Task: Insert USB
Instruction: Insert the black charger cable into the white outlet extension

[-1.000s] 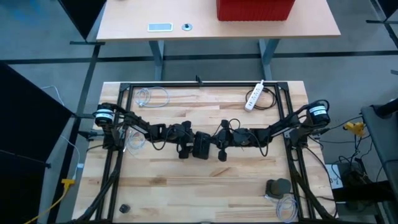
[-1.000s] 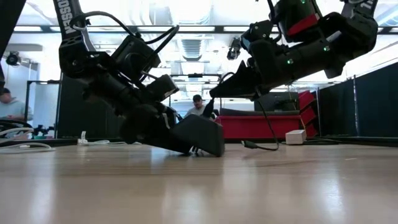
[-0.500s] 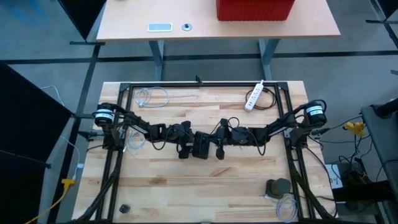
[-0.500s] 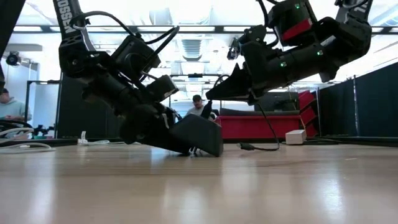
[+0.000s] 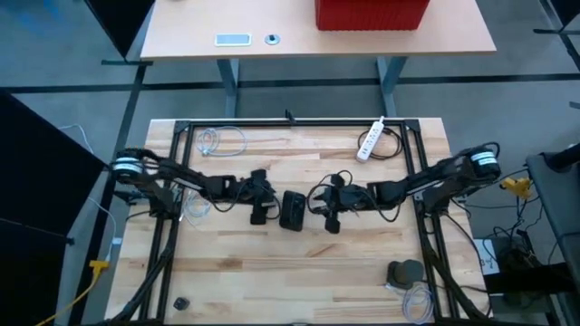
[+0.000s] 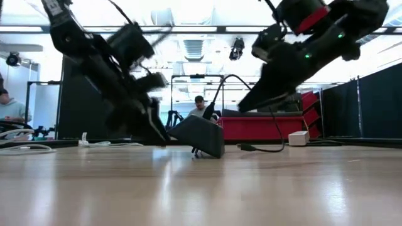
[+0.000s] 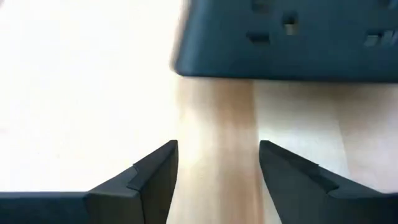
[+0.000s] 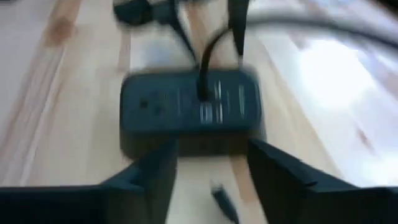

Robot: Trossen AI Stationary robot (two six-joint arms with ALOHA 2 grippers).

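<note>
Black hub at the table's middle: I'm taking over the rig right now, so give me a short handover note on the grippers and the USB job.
Left gripper: open, empty, just left of the black hub.
Right gripper: open, empty, just right of the hub.
Hub lies on the wooden table, held by neither gripper.
Done: the right wrist view shows the black cable plugged into the hub.
Left: apparently only pulling both arms clear; check the plug's seating.

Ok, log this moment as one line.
stage: cable plugged into black box | left end effector: open, clear of box | right end effector: open, clear
</note>
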